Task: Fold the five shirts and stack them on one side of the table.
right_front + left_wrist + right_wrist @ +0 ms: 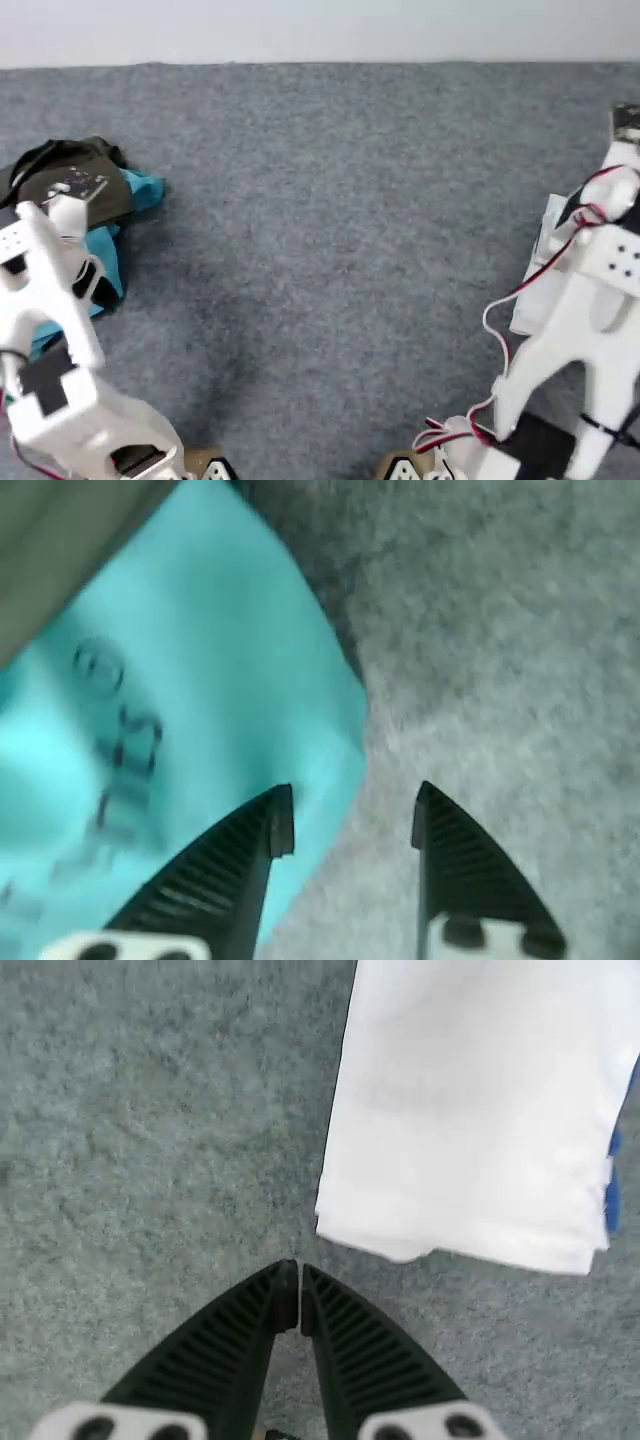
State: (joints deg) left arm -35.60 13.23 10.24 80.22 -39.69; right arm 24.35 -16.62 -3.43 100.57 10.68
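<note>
At the left edge of the high view, the turquoise shirt (140, 190) lies under a dark shirt (100, 165). The left tool (350, 820), fingers spread and empty, is above its edge. The right tool (300, 1280), fingers pressed together and empty, is near the white shirt (480, 1110) at the right edge.

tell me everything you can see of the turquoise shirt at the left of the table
The turquoise shirt is soft cloth with blurred dark print. It lies on the grey table near its left edge, partly under a dark olive shirt, its edges poking out beside it. The left gripper is open at one corner, one finger over the cloth, the other over bare table; contact cannot be told.
</note>
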